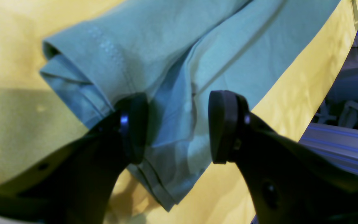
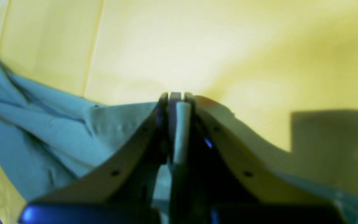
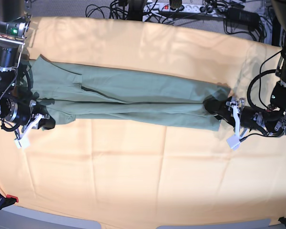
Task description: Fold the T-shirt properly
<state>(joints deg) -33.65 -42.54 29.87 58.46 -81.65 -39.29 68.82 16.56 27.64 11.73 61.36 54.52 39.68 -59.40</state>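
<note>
A yellow cloth [image 3: 133, 181] covers the tabletop. Across it lies the T-shirt [image 3: 133, 95], folded into a long band. It looks thin and limp, so hems and corners make the best holds. The right gripper [image 2: 176, 102] is clamped on one end; the left gripper [image 1: 177, 127] stands wide around the other.

I count one T-shirt [image 3: 128, 98], one yellow-orange cloth [image 3: 148, 167] over the desk, two hands — left hand [image 3: 213, 106], right hand [image 3: 46, 124] — and one power strip [image 3: 181, 7].
</note>
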